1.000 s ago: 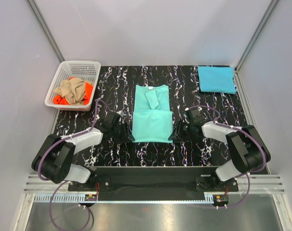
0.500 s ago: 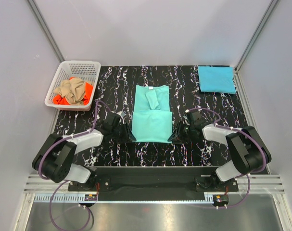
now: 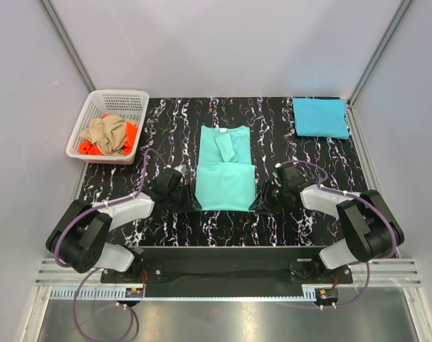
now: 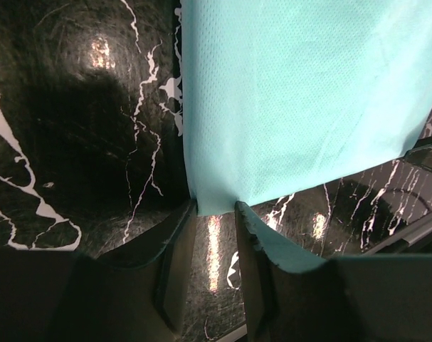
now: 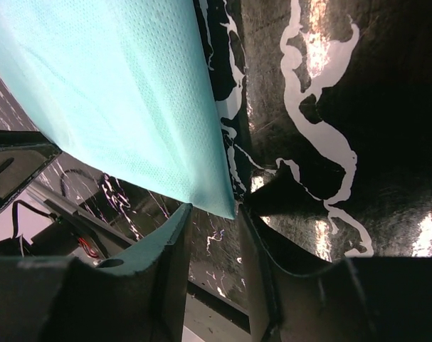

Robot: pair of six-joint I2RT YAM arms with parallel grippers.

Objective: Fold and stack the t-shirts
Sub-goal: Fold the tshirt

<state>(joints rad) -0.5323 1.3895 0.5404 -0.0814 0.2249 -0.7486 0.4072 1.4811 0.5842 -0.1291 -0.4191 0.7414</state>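
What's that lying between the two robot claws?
A folded mint-teal t-shirt lies there; the left gripper and the right gripper sit at its two near corners. The top view shows it best.

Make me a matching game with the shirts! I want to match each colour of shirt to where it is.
Shirts:
1. mint-teal t-shirt
2. sky-blue t-shirt
3. tan t-shirt
4. orange t-shirt

Places:
A. folded, at the far right corner of the table
B. in the white basket, on top
C. laid out in the middle of the table
D. in the white basket, underneath another shirt

Right pairs: 1-C, 2-A, 3-B, 4-D
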